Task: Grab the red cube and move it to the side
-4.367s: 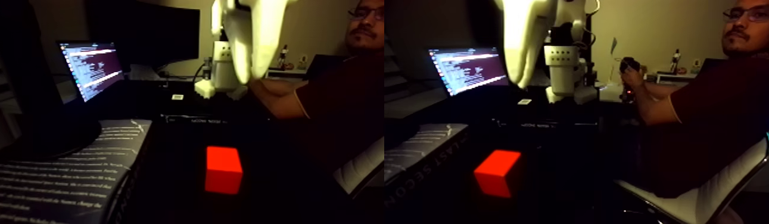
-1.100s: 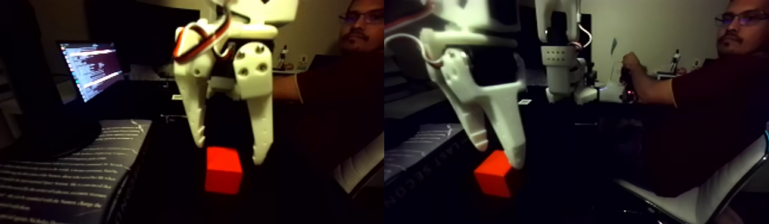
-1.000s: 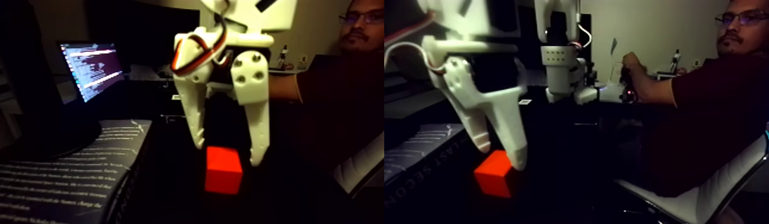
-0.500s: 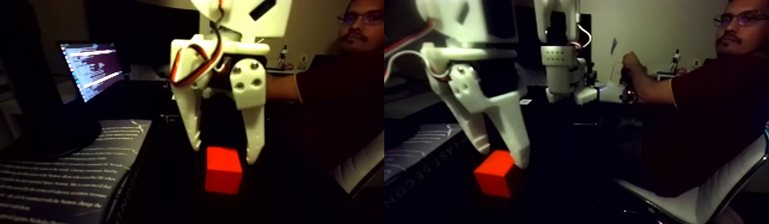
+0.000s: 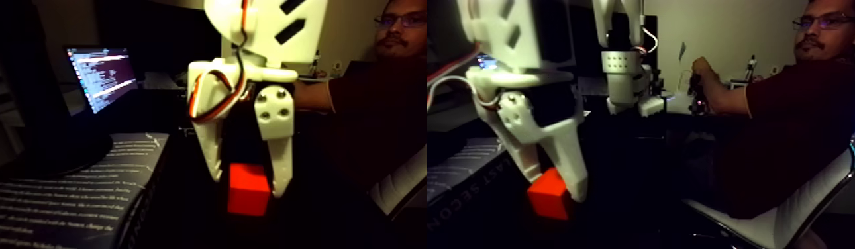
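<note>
White plastic gripper [image 5: 246, 187] hangs point-down over the red cube [image 5: 248, 190], its two fingers spread apart and not clenched. In the left half of the fixed view, one finger [image 5: 210, 153] comes down at the cube's left side and the other [image 5: 280, 162] at its right, so the upper part of the cube lies between the tips. Whether either tip actually touches the block cannot be told; in the right half, the nearer finger overlaps the cube's right top edge.

The cube sits flat on the dark bench [image 5: 181, 225], near the front and about midway across the left half. To its left lies a closed book [image 5: 61, 199] or box with lines of pale print. Further back, a laptop screen [image 5: 101, 76] glows with text. A person in a dark red shirt [image 5: 803, 126] sits on a white-edged chair [image 5: 810, 205] at the right, one hand [image 5: 701, 73] raised to a small device beside the arm's white base [image 5: 628, 83].
</note>
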